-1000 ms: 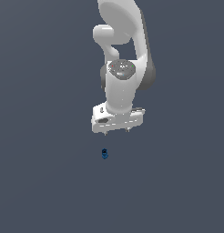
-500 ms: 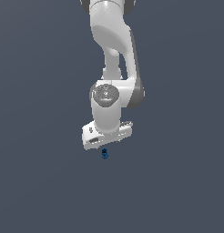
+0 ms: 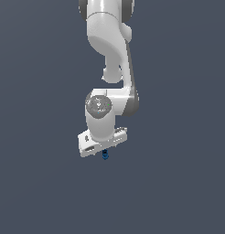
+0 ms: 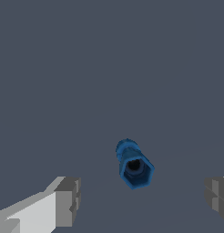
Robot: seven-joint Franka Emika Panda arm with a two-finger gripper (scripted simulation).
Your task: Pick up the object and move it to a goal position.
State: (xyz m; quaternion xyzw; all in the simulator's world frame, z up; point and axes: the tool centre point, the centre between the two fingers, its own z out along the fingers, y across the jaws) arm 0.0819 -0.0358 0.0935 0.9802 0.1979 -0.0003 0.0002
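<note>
Gripper hung spread wide, empty; the object sat between its fingers, toward five o'clock, probably light, rigid; pinch its sides.

A plain dark grey-blue ground fills the scene.

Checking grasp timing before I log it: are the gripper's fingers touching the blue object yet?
Apart. The wrist view shows the blue object between the fingers, with bare floor on both sides of it; the gripper is open.
</note>
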